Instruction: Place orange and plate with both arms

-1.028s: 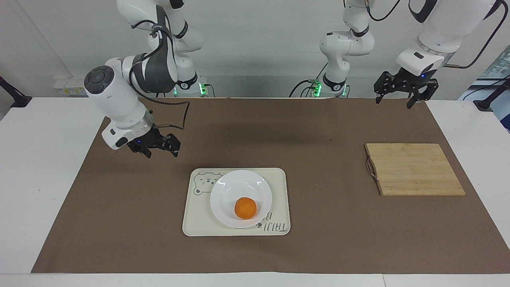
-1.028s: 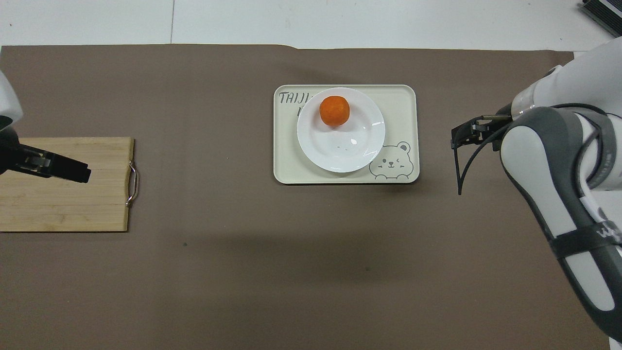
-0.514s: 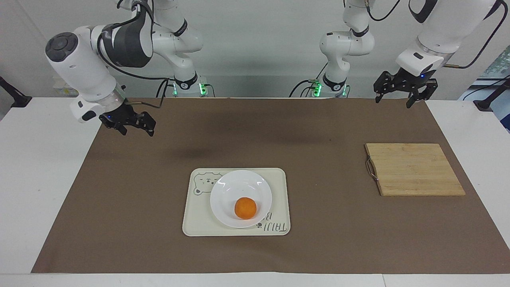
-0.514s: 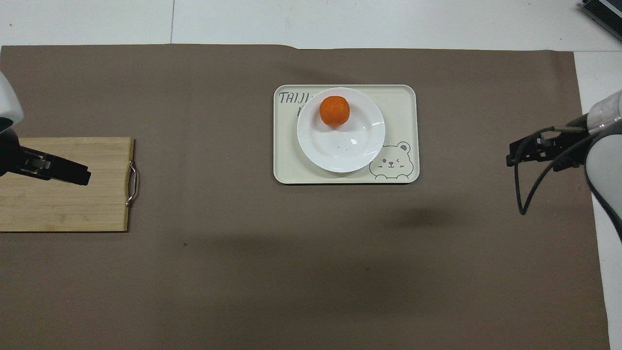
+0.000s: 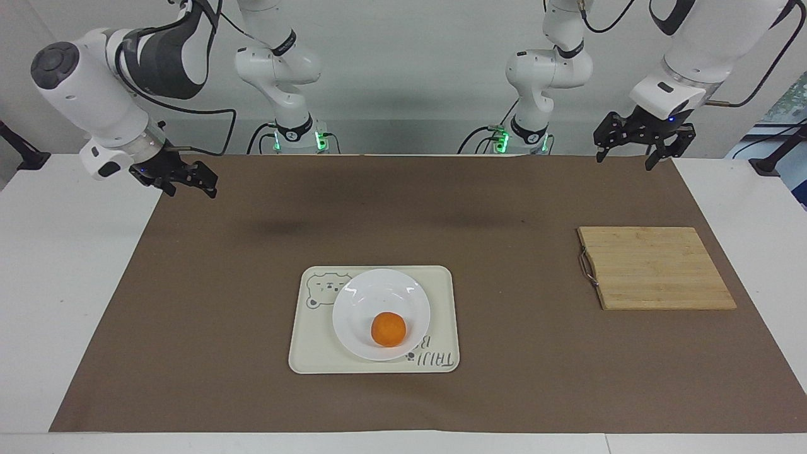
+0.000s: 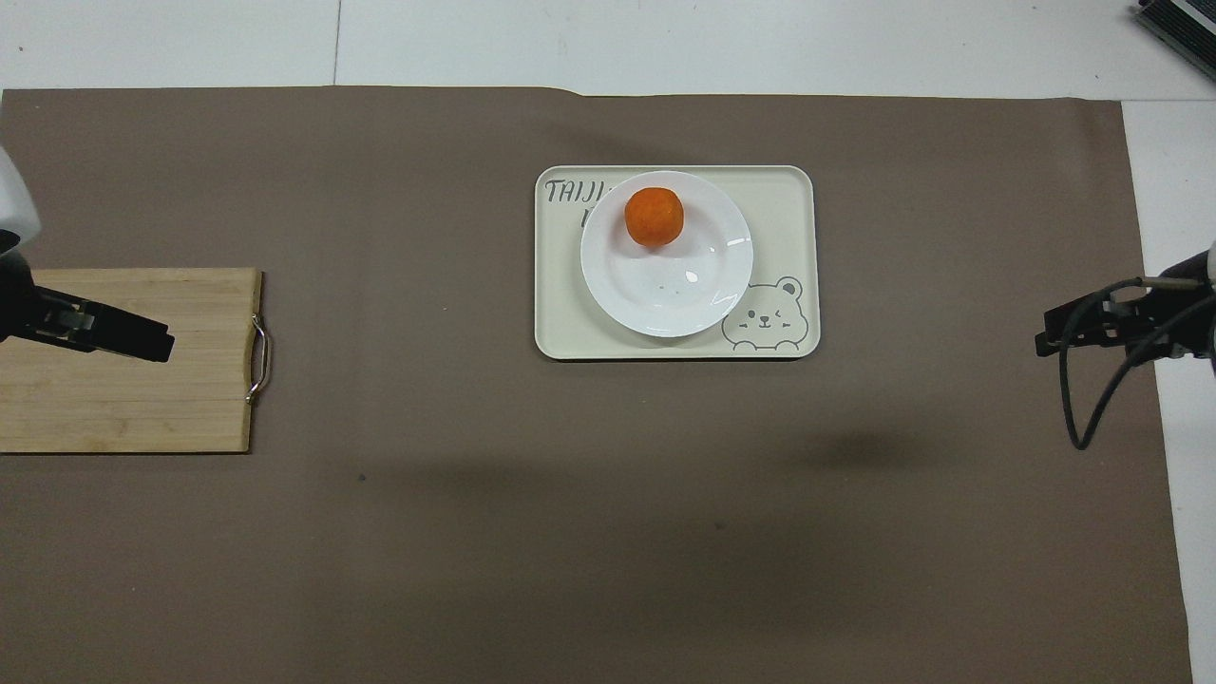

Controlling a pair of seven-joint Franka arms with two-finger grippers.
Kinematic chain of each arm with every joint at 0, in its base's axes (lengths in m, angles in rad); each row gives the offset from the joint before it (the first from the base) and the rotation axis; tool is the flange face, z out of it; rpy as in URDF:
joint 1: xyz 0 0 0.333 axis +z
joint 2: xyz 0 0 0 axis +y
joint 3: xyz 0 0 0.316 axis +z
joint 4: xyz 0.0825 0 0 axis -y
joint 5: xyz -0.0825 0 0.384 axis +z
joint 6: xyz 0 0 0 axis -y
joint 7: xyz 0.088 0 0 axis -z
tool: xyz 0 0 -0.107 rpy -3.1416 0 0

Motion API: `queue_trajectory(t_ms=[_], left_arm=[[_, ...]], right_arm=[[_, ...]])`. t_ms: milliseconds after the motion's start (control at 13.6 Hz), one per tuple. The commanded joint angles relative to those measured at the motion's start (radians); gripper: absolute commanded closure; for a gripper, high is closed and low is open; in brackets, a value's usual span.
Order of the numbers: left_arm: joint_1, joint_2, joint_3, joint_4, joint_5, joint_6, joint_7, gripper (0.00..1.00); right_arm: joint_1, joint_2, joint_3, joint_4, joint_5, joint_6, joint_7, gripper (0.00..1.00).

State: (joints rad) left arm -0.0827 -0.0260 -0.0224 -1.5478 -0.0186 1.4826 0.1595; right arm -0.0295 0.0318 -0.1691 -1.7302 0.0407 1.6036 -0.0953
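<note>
Right now the orange (image 5: 388,329) sits in the plate (image 5: 353,302), plate on the bear tray (image 5: 441,284) mid-mat. My left gripper (image 5: 635,151) hangs spread and empty over the mat's edge — right gripper (image 5: 189,186) likewise at its own end. Cutting board (image 5: 656,268) bare.

A robotics lab is indicated: two white arms (image 5: 157,69) are mounted at a bare-walled worktop (image 5: 57,265) covered by a brown mat (image 5: 517,189).

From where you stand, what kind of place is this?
Probably a robotics lab set up like a kitchen table: two arms over a brown mat, an orange on a plate, a cutting board.
</note>
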Motion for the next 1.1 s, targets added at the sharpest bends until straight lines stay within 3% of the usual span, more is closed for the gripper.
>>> queue_trajectory(t_ms=[0, 514, 1028], left_arm=[[0.008, -0.023, -0.002, -0.018, 0.003, -0.002, 0.0, 0.0], [0.009, -0.023, 0.004, -0.017, 0.003, -0.001, 0.003, 0.0], [0.012, -0.02, 0.009, -0.011, 0.002, -0.001, 0.0, 0.0]], right_arm=[[-0.003, -0.072, 0.013, -0.013, -0.059, 0.004, -0.014, 0.0], [0.01, -0.102, 0.033, 0.176, -0.044, -0.114, -0.011, 0.0], [0.008, -0.178, 0.109, 0.12, -0.042, -0.14, 0.051, 0.0]])
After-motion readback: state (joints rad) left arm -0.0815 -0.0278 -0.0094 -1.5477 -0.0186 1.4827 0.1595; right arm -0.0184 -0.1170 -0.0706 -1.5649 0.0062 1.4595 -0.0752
